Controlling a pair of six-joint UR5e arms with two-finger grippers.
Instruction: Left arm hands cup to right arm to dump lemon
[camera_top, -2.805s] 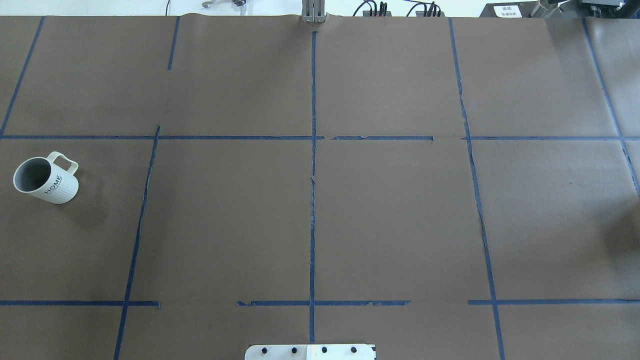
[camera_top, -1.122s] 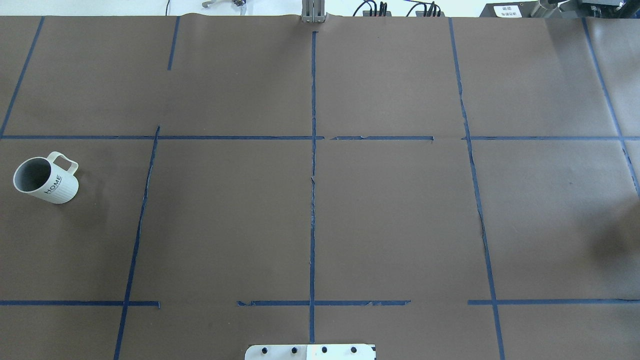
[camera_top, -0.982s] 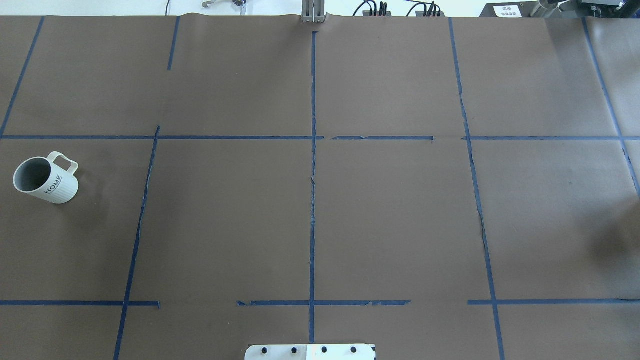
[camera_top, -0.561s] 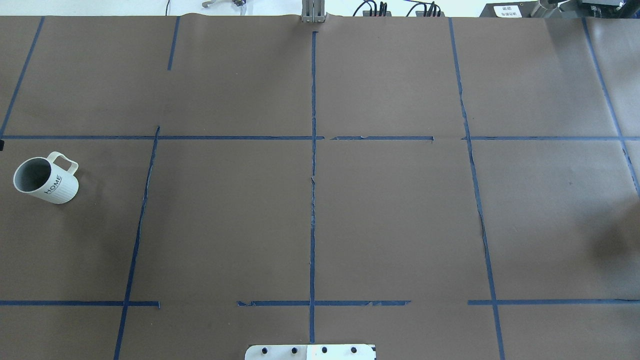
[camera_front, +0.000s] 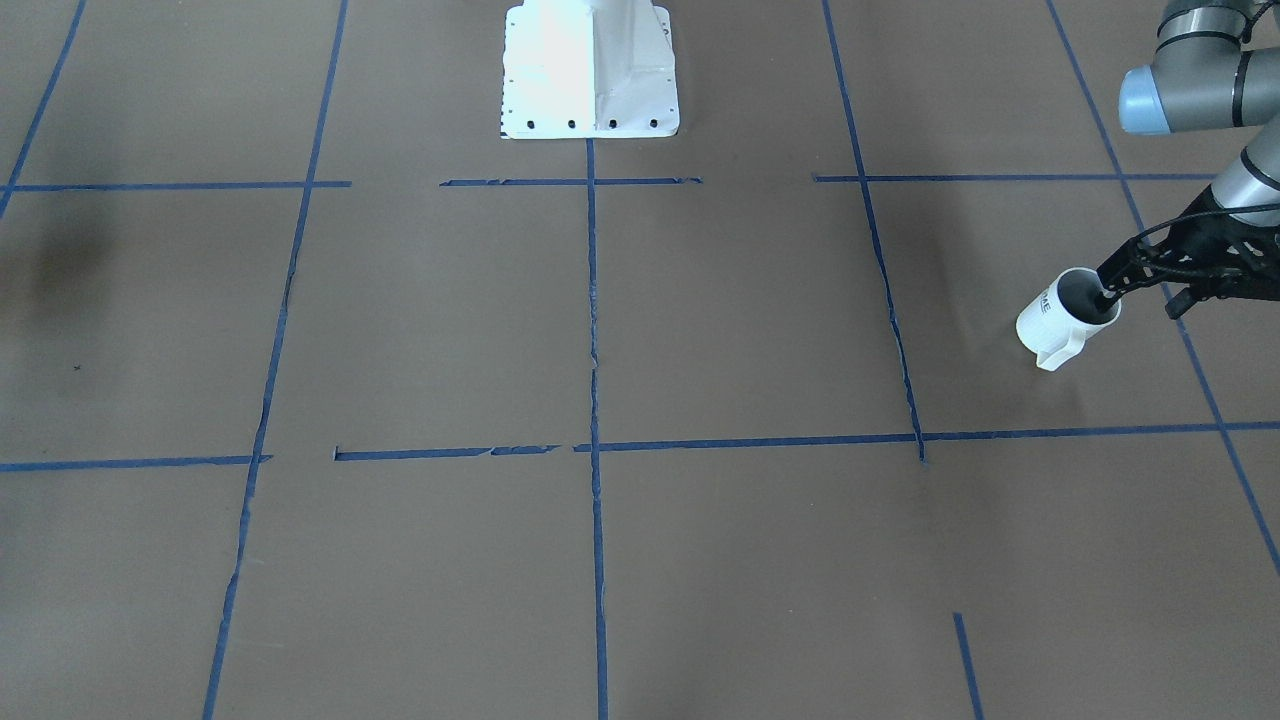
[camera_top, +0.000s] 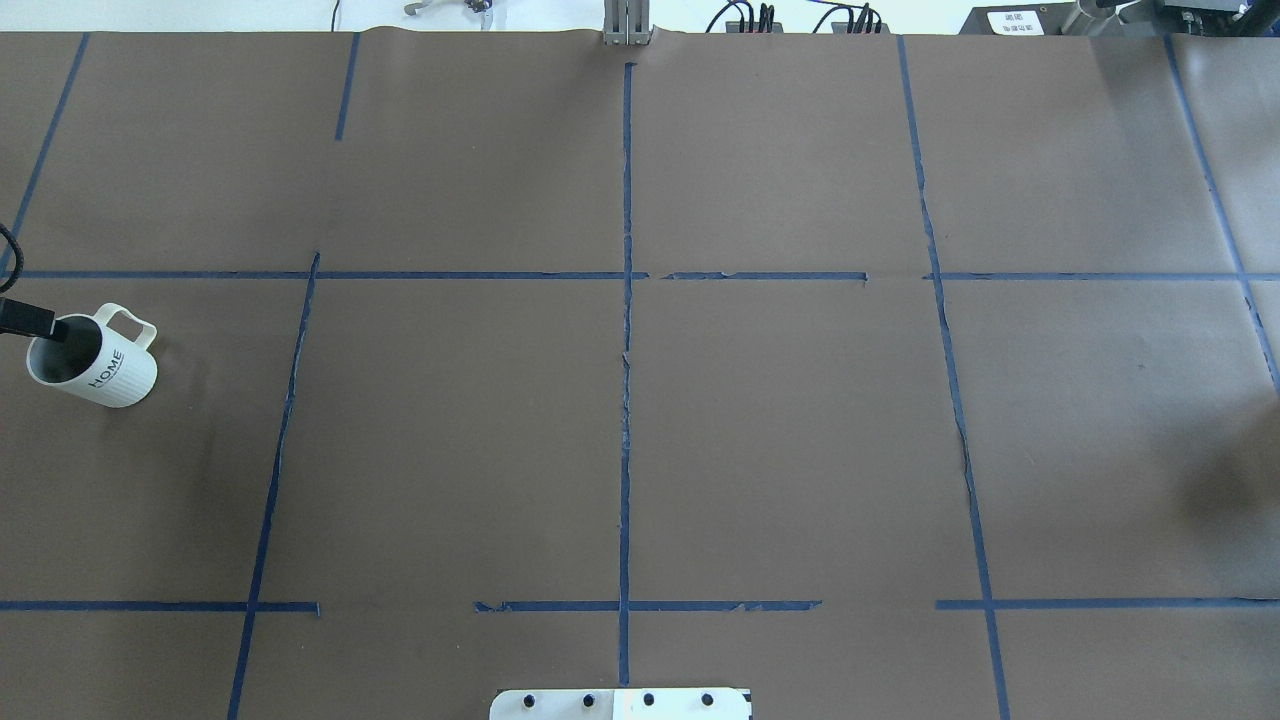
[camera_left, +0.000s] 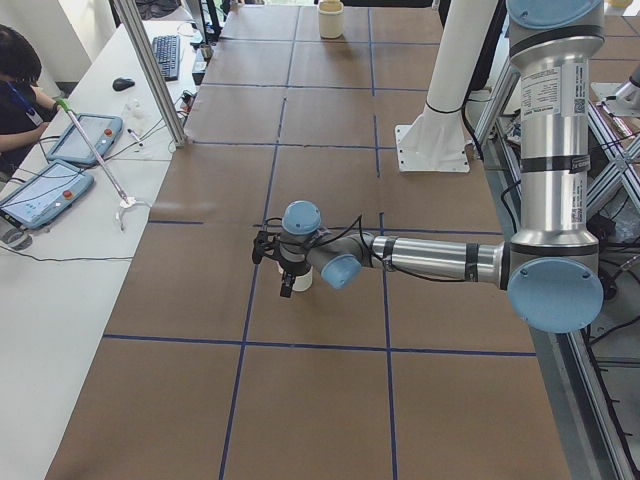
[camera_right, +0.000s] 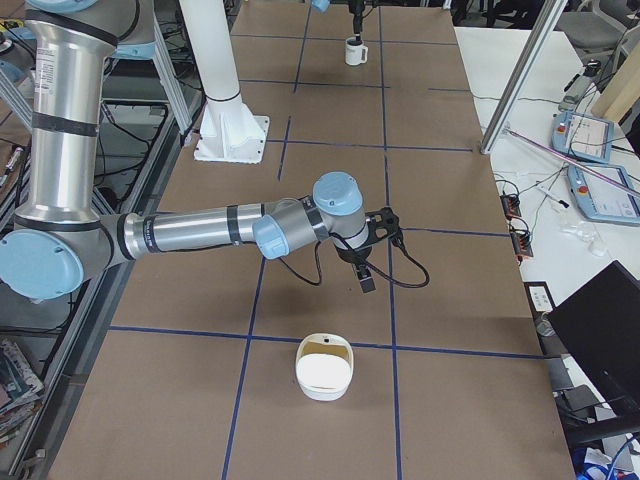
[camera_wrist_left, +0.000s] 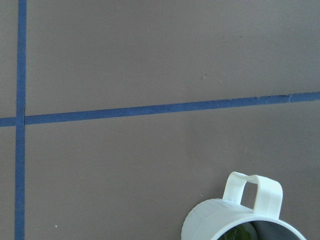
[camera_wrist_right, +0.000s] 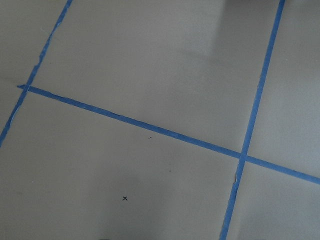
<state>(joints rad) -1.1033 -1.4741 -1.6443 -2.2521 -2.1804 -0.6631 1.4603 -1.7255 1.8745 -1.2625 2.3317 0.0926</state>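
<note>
Pick-up phase: cup (camera_front: 1047, 322) rim is straddled by the spread left gripper (camera_front: 1138, 300), nothing pinched yet; closure on the wall, then lift, is needed.

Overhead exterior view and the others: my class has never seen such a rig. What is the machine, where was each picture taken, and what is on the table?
This is a robot: a silver left arm and right arm at a brown table marked with blue tape. One camera looks down from behind it, one faces it, one stands at each table end, one rides on each wrist. On it stands a white ribbed mug lettered HOME; the left wrist camera glimpses something small and yellow-green inside. The left hand is open, one finger in the mug's mouth, one outside, gripping nothing. The right hand hangs over the table near a cream rounded container; open or shut, I cannot tell.
</note>
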